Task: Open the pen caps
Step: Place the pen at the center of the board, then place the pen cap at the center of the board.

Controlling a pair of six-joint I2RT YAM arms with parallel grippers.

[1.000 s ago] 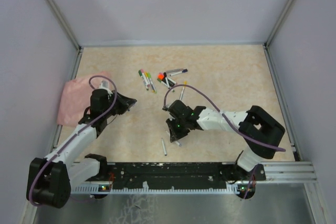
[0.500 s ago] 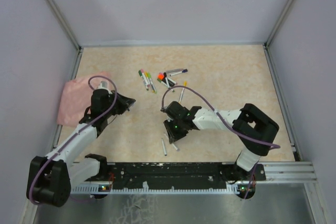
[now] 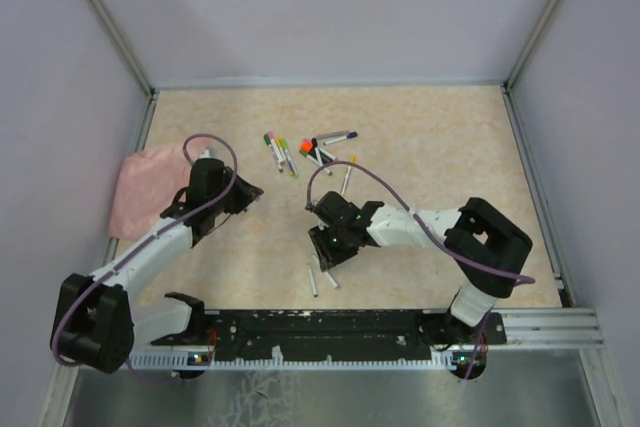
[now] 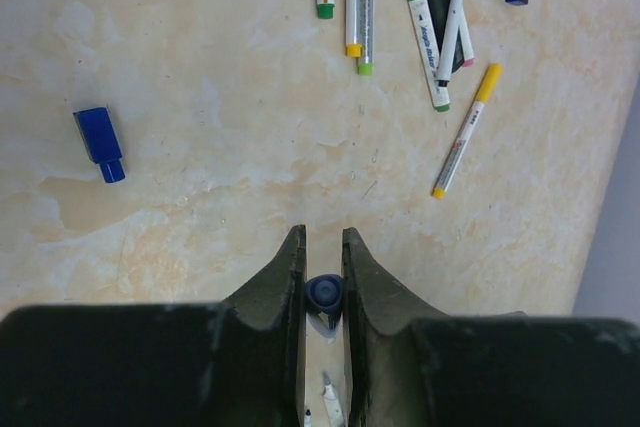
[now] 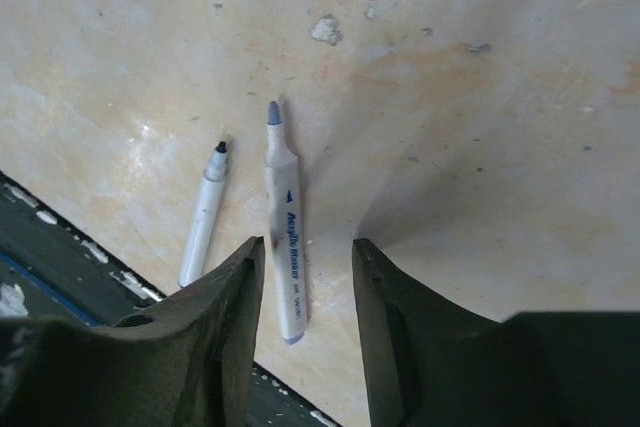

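Note:
In the left wrist view my left gripper [image 4: 323,239] is shut on a dark blue pen cap [image 4: 324,292], held a little above the table; from above the gripper [image 3: 245,194] sits left of centre. Another blue cap [image 4: 99,141] lies loose on the table to its left. My right gripper [image 5: 308,247] stands open just above an uncapped white pen [image 5: 283,237] that lies flat on the table and touches neither finger. A thinner uncapped pen [image 5: 203,217] lies beside it. Several capped pens [image 3: 280,152] lie in a cluster at the back, with a yellow one [image 4: 465,130] apart.
A pink cloth [image 3: 145,187] lies at the left edge, behind my left arm. The black rail [image 3: 330,327] of the arm bases runs along the near edge, just in front of the two uncapped pens [image 3: 312,280]. Grey walls close in the table on three sides.
My right gripper has opened and let go of the white pen, which now lies beside the thinner one. My left arm has shifted slightly right, its grip unchanged.

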